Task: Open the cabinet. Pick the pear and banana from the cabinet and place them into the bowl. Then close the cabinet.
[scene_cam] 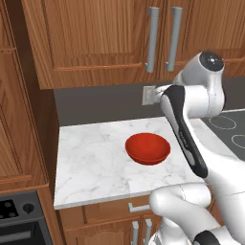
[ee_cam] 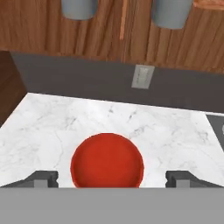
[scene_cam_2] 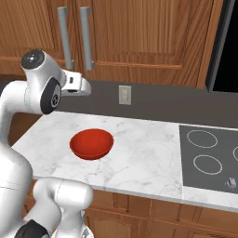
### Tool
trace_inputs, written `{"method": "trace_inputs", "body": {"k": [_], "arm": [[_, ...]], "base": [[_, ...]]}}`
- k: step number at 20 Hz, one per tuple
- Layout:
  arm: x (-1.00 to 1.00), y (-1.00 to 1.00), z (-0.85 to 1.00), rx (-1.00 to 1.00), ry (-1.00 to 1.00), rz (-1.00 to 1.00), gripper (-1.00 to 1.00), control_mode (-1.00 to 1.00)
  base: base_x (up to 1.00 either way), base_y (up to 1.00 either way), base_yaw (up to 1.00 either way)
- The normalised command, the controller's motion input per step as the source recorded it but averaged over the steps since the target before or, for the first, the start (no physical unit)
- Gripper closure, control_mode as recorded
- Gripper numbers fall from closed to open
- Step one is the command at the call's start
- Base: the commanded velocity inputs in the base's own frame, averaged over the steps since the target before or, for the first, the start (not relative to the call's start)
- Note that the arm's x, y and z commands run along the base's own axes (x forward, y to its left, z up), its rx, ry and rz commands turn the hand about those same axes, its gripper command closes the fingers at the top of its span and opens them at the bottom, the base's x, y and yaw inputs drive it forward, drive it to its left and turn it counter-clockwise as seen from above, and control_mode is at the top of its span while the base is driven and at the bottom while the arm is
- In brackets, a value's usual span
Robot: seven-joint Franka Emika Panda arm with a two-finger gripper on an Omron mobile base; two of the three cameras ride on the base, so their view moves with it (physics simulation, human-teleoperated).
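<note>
The cabinet (scene_cam: 95,38) was on the wall above the table (scene_cam: 91,158), both doors shut, so I could not see the pear or the banana. Its two grey handles (scene_cam: 162,38) stood vertical at the door seam. My hand (scene_cam_2: 86,88) hung just below those handles, fingers spread wide and holding nothing. The red bowl (scene_cam: 148,148) sat empty on the table, under the cabinet.
</note>
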Motion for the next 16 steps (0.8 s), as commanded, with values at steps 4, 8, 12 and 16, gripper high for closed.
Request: {"method": "trace_inputs", "body": {"k": [4,8,12,16], "arm": [[-0.43,-0.04,0.65,0.02,-0.54,0.00,-1.00,-1.00],[-0.36,-0.09,0.62,0.06,-0.48,0.00,-1.00,-1.00],[-0.16,-0.02,0.45,0.05,-0.29,0.00,-1.00,-1.00],[-0.10,-0.01,0.39,0.03,-0.26,0.00,-1.00,-1.00]], "base": [[0.00,0.00,0.00],[0.00,0.00,0.00],[0.00,0.00,0.00],[0.00,0.00,0.00]]}}
